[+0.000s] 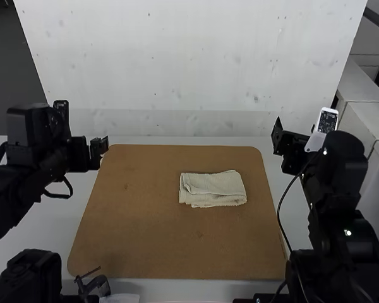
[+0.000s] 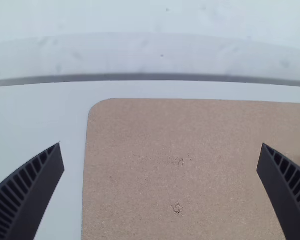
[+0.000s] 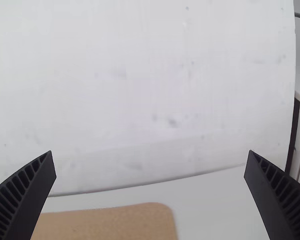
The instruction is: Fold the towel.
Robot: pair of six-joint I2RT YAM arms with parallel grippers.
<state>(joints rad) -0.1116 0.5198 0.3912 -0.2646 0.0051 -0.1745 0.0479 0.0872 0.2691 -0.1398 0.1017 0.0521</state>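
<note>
**Towel [image 1: 216, 187] on board [image 1: 151, 246], nothing gripped**

High view, 12 = far side. Towel's flat and folded, layers showing at its 9 o'clock end, lying toward 2 o'clock from board centre. Left gripper [image 1: 102, 146]: wide open, empty, near board's far corner at 10-11. Towel well apart, at its 4 o'clock. Right gripper [image 1: 278, 140]: wide open, empty, near the 2 o'clock corner. Towel's apart, at its 8 o'clock.

table [image 1: 57, 221]: pale, smooth, spanning the high view's lower half | on it: tan fibreboard mat [image 1: 145, 246], flat, rounded corners, a few small dark marks, centre to lower left | on mat: off-white towel [image 1: 216, 187], folded in layers, edges slightly uneven, right of frame centre
</note>
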